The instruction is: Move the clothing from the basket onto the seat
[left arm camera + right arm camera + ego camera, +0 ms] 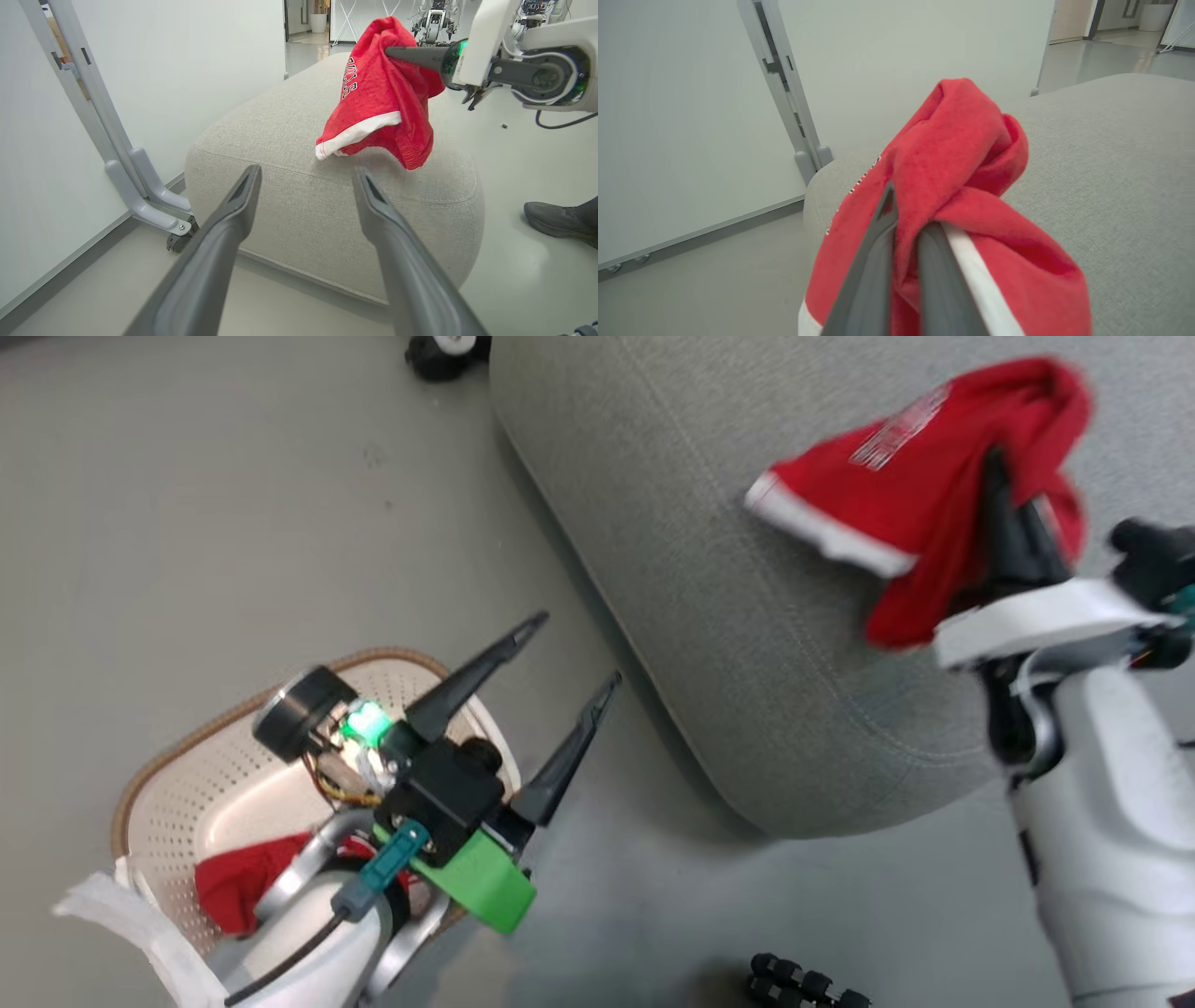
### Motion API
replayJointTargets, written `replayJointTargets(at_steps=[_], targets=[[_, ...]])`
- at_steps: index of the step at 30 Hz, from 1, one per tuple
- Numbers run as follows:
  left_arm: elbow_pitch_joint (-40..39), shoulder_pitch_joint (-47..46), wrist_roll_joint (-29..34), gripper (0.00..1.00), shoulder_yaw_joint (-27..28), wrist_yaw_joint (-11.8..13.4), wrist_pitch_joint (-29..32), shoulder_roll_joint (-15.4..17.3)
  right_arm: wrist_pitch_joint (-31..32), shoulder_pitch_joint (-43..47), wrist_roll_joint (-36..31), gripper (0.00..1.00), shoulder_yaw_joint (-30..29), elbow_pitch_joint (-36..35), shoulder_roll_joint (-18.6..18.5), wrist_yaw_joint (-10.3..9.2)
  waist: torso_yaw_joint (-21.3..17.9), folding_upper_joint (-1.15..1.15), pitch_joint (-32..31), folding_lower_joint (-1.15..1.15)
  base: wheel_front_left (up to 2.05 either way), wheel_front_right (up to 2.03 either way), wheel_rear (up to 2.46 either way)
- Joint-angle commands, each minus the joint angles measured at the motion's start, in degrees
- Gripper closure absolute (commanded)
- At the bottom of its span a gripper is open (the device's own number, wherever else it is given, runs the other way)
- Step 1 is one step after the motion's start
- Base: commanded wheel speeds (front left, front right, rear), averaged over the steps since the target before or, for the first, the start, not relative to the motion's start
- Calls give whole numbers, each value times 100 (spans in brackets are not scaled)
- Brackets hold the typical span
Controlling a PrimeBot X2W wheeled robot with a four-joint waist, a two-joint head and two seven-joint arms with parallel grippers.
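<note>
One red garment (920, 476) with a white hem and lettering hangs bunched over the grey seat (747, 616), and my right gripper (994, 462) is shut on its top fold. In the right wrist view the fingers (878, 252) pinch the red garment (962, 154) above the seat (1111, 163). Its lower hem (355, 133) hangs close to the cushion top; I cannot tell whether they touch. More red clothing (243, 887) lies in the cream basket (187, 775) on the floor at lower left. My left gripper (577, 649) stands open and empty above the basket's right side, pointing at the seat (303, 210).
A grey wheeled stand leg (140, 186) and a white wall panel stand left of the seat, with a caster (446, 353) at its far corner. A person's dark shoe (556, 219) rests on the floor right of the seat. A black ribbed object (803, 985) lies near my base.
</note>
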Motion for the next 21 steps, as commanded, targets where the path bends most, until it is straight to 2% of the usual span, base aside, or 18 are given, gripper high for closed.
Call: replayJointTargets(at_steps=[1, 9, 13, 17, 18, 19, 21], targets=[[-62, -232, 46, 0, -6, -40, 2, 50, -20, -234, -65, 100, -186, -75, -71, 0, 426, 0, 676, -1, 0, 0, 0], [-182, -903, 163, 0, -71, -83, -106, 94, -20, -1346, -265, 100, -1126, -103, -666, 0, 1005, 0, 1466, -1, 0, 0, 0], [-176, -1107, 196, 0, -87, -85, -181, 95, -20, -1765, -326, 100, -1447, 327, -947, 0, 1206, 0, 1758, -1, 0, 0, 0], [-131, -1206, 208, 0, -94, -91, -283, 115, -21, -1984, -369, 100, -1582, 924, -1062, 0, 1342, 0, 1945, -1, 0, 0, 0], [-116, -1222, 208, 0, -97, -92, -306, 118, -21, -2023, -364, 58, -1598, 1024, -1070, 0, 1356, 0, 1969, -1, 0, 0, 0], [-99, -1236, 211, 0, -101, -90, -328, 120, -20, -2025, -380, 2, -1638, 1210, -1065, -1, 1368, 0, 1992, -1, 0, 0, 0], [-57, -1247, 209, 0, -115, -81, -364, 112, -21, -2018, -406, 0, -1765, 1313, -1042, -1, 1380, 0, 2017, -1, 0, 0, 0]])
